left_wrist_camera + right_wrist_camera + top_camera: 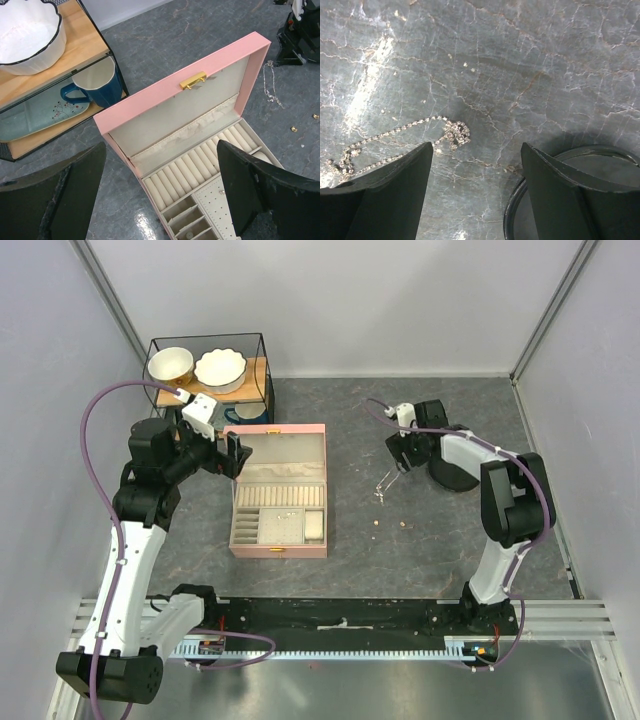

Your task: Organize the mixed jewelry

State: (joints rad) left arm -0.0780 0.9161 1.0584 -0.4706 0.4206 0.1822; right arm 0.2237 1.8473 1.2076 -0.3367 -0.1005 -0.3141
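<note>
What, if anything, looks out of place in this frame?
The chain lies loose and partly bunched on the bare table, right of the open pink box. A few tiny gold pieces are scattered beside it. Nothing looks damaged.

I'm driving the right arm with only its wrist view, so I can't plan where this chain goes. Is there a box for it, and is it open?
Observer: Yes. A pink box lies to the left of the chain, with its lid up and its compartments showing.
Operator: Is anything else loose on the table?
Observer: Tiny gold pieces lie on the table, nearer the arm bases than the chain.
Operator: Is the left arm in my way?
Observer: No. The left fingers stand open by the box's lid, well away from the chain.
</note>
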